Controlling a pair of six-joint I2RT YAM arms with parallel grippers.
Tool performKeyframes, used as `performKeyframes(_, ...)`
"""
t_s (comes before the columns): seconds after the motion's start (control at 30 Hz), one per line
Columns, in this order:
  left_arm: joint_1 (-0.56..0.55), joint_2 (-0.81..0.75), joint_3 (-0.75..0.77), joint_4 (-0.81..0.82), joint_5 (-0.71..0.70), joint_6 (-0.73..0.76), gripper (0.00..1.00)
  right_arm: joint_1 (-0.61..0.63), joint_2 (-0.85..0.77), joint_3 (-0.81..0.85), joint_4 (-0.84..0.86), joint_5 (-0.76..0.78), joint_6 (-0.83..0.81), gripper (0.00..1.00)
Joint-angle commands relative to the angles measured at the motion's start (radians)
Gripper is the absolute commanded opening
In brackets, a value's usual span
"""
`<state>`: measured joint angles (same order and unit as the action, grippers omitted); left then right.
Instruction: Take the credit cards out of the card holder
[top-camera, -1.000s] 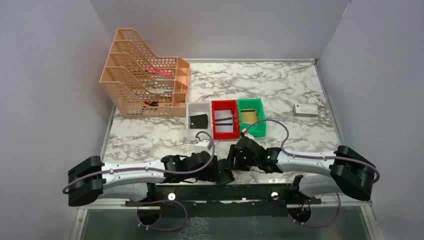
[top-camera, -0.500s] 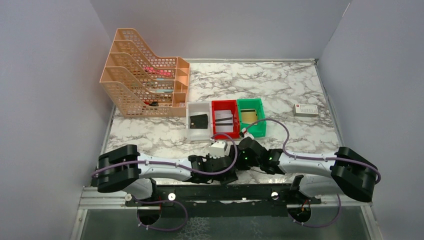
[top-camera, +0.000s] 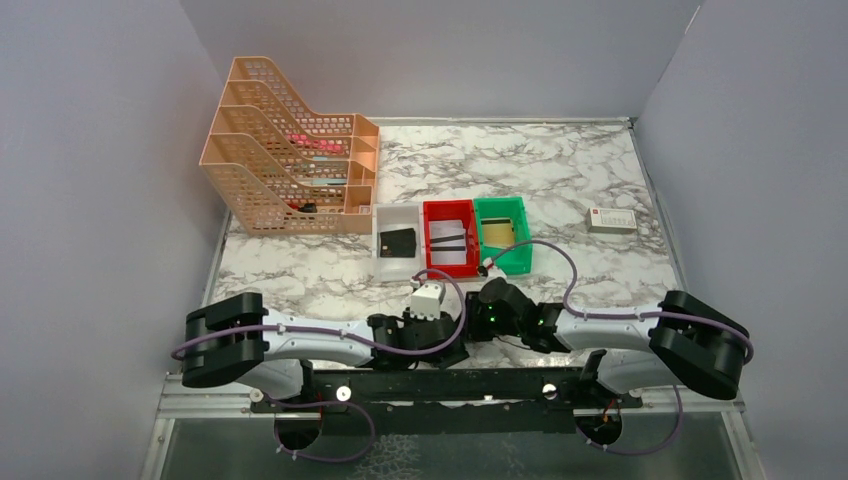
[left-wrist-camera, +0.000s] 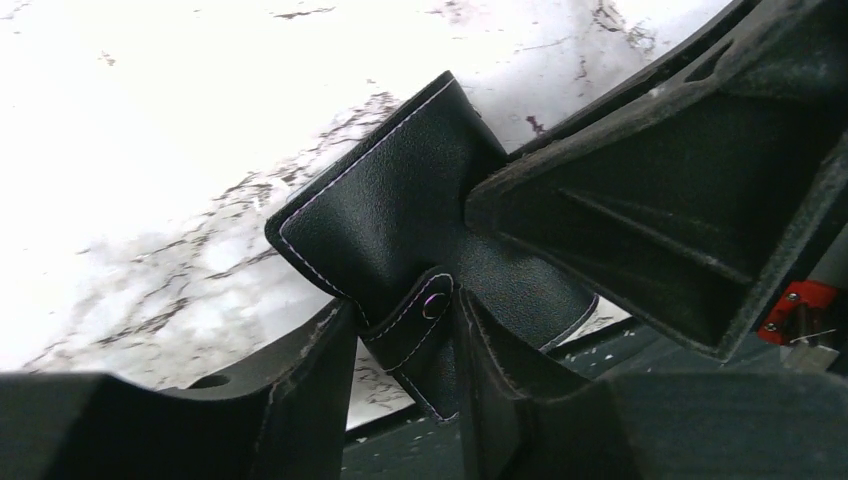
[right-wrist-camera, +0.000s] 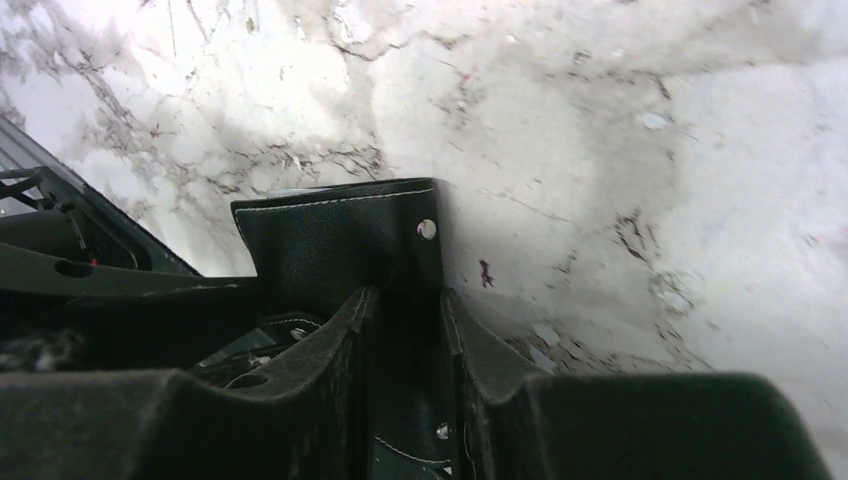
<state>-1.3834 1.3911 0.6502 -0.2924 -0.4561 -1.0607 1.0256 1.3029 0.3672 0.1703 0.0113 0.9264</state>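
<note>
Both left fingers (left-wrist-camera: 250, 420) and right fingers (right-wrist-camera: 300, 400) pinch the card holder (left-wrist-camera: 390, 200), six o'clock on the surface (top-camera: 560, 170). Probably light, floppy, slick: grip stitched edges.

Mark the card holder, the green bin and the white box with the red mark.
card holder (left-wrist-camera: 400, 200): left wrist view, on its stitched black outer face.
green bin (top-camera: 498, 203): top external view, on its far rim.
white box (top-camera: 611, 220): top external view, middle of its top face.

Three bins (top-camera: 448, 205), one rack (top-camera: 290, 160), one card holder (left-wrist-camera: 390, 215).
</note>
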Motion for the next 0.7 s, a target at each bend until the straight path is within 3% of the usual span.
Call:
performKeyframes(0.0,-0.002,-0.039,-0.058,-0.045,-0.072,-0.005,0.42,0.015,0.099,-0.055,-0.16,0.006,-0.033,0.22)
performKeyframes(0.23,-0.002,-0.006,-0.022,-0.146,-0.139,-0.021,0.43,0.016,0.078,-0.07,-0.169,0.018,-0.003,0.16)
performKeyframes(0.33,-0.002,0.0,0.009,-0.21,-0.186,-0.039,0.43,0.015,0.09,-0.065,-0.186,0.032,0.002,0.02)
performKeyframes(0.47,-0.002,-0.022,0.021,-0.236,-0.224,-0.033,0.45,0.016,0.125,-0.047,-0.188,0.023,-0.007,0.01)
performKeyframes(0.67,0.001,-0.045,0.021,-0.273,-0.247,-0.041,0.32,0.016,0.161,-0.03,-0.197,0.035,-0.004,0.01)
